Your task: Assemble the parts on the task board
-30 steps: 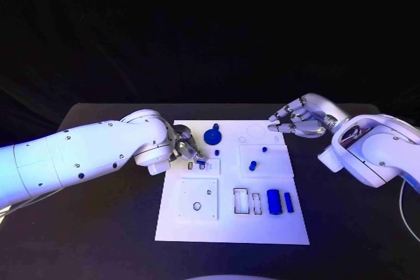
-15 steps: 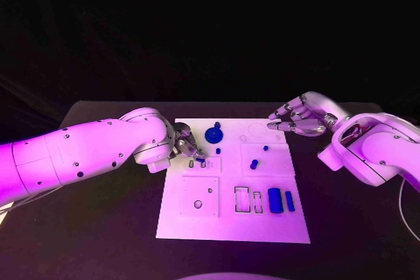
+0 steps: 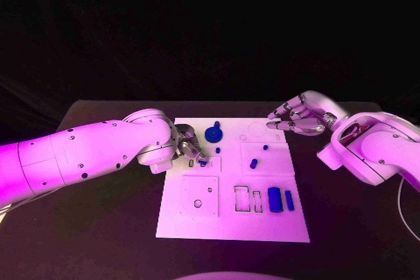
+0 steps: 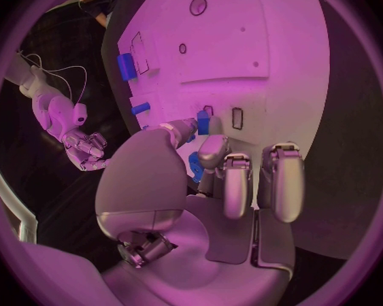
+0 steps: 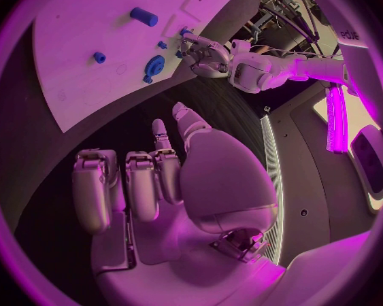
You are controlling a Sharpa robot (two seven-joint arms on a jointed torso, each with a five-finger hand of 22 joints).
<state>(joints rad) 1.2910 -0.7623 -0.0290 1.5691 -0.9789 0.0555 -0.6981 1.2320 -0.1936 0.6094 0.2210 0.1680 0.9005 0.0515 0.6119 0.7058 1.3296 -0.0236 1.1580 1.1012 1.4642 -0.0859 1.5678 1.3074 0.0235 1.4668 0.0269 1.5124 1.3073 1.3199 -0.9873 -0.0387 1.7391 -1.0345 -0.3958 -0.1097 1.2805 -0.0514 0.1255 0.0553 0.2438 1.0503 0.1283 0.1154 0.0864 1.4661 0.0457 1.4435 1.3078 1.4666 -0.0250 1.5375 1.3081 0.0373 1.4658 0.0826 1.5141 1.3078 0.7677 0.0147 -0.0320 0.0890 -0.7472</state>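
The white task board [image 3: 263,222] lies mid-table. My left hand [image 3: 186,147] reaches over its left edge and pinches a small blue part [image 3: 202,163] between thumb and finger, right at the two small slots; the left wrist view shows this part [image 4: 203,122] at the fingertips beside a slot [image 4: 237,117]. My right hand [image 3: 297,119] hovers over the board's far right corner with fingers loosely curled, holding nothing. A blue gear [image 3: 213,134], two small pegs [image 3: 218,150] [image 3: 266,148] and a short cylinder [image 3: 253,164] stand on the board.
A bigger blue cylinder [image 3: 275,200] and a blue bar [image 3: 289,200] lie near the right edge, beside two rectangular slots [image 3: 241,198]. A square plate with an oval hole [image 3: 198,198] sits at the near left. Black table [image 3: 105,231] surrounds the board.
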